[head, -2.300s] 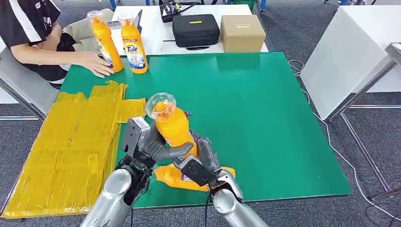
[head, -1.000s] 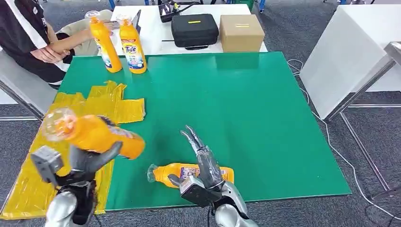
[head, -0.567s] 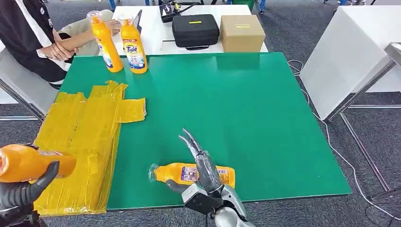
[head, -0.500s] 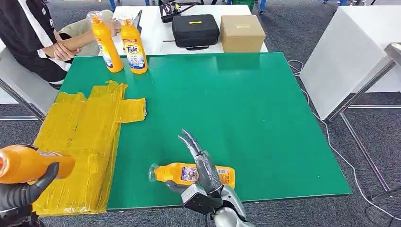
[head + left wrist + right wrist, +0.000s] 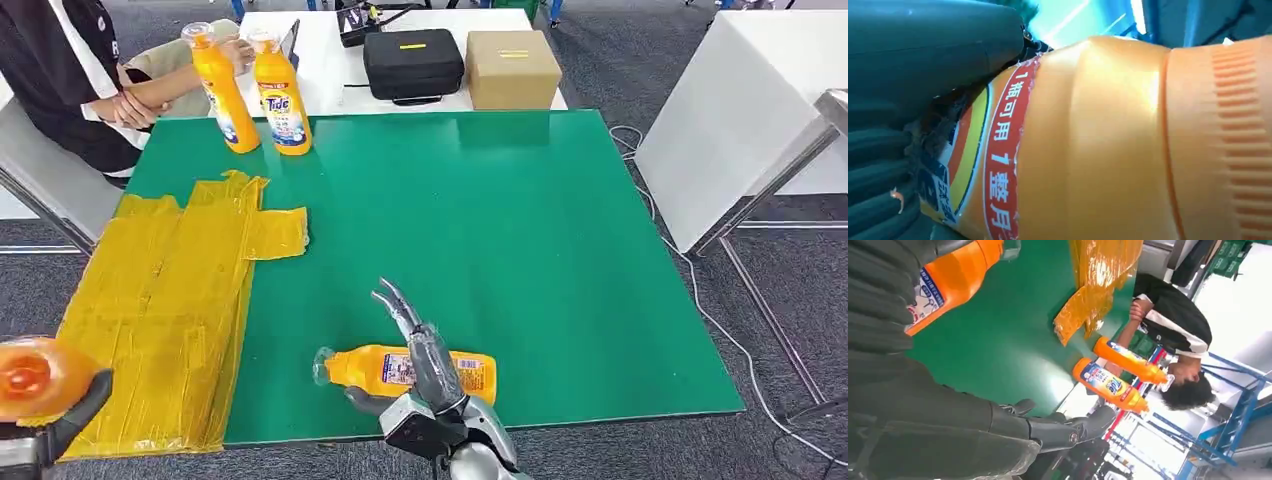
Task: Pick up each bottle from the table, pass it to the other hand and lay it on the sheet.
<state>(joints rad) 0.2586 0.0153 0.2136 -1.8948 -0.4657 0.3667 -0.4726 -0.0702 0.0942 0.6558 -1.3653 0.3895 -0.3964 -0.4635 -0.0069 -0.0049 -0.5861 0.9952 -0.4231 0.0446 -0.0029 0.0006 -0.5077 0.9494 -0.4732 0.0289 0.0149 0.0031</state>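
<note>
While our left hand (image 5: 45, 425) grips one orange plastic detergent bottle (image 5: 35, 378) at the lower left, off the near edge of the table, our right hand (image 5: 425, 365) hovers with its fingers spread and straight above a second bottle. From largest to smallest, we see the green-topped table (image 5: 500, 230) stretching ahead of both hands. The crinkled yellow plastic sheet (image 5: 165, 300) lies on the table's left part, just ahead and to the right of our left hand and well to the left of our right hand. At the far left corner, well beyond both hands, a person in a black top (image 5: 70, 70) sits with arms folded. Beyond the table, on a white one, rest a black zipped case (image 5: 413, 62) and a brown cardboard box (image 5: 512, 68).

The lying orange bottle with a clear cap (image 5: 400, 368) rests on its side on the green top directly under our right hand, its cap pointing toward the sheet; we cannot tell whether the fingers touch it. Two upright orange bottles (image 5: 250, 90) stand side by side at the table's far left edge, near the person. In the left wrist view, the held bottle's label presses against the grey fingers, its ribbed orange neck clear of them.
</note>
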